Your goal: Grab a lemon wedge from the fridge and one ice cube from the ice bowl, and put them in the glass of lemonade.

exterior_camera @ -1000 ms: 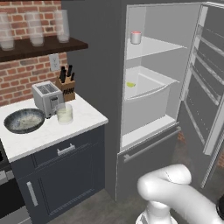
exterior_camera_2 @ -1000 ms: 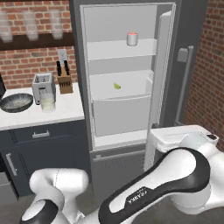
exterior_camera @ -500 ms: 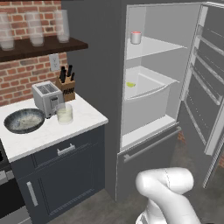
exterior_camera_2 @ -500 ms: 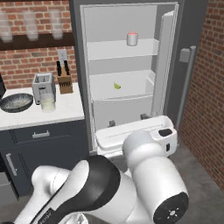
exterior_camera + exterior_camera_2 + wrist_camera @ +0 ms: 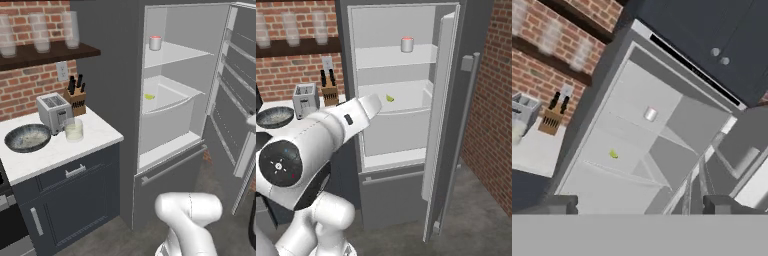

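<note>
The gripper (image 5: 639,206) is spread wide open and holds nothing; its two dark fingertips (image 5: 559,204) stand far apart at the bottom of the hand view, well back from the fridge (image 5: 657,135) they point toward. The fridge is tall and dark grey, its door (image 5: 448,125) swung fully open to the right, showing a white interior. The lemon wedge (image 5: 613,154) is a tiny yellow-green piece lying on the middle shelf, toward the left of the shelf in the hand view and just behind the raised front lip of the white drawer below it; it also appears in the left base view (image 5: 149,96) and the right base view (image 5: 390,98). On the shelf above stands a small white cup with a red top (image 5: 155,43). Left of the fridge is a white counter (image 5: 95,135) over dark blue-grey cabinets (image 5: 75,200), backed by a red brick wall (image 5: 30,85). On the counter, the glass of lemonade (image 5: 74,130), a short clear tumbler with pale liquid, stands just in front of a silver toaster (image 5: 53,111). The ice bowl (image 5: 27,138), wide and shallow with a speckled pale inside, sits just left of the glass. A wooden knife block (image 5: 76,97) stands behind the toaster, against the wall. Above, a dark shelf (image 5: 47,54) carries a row of tall clear glasses (image 5: 39,31).
</note>
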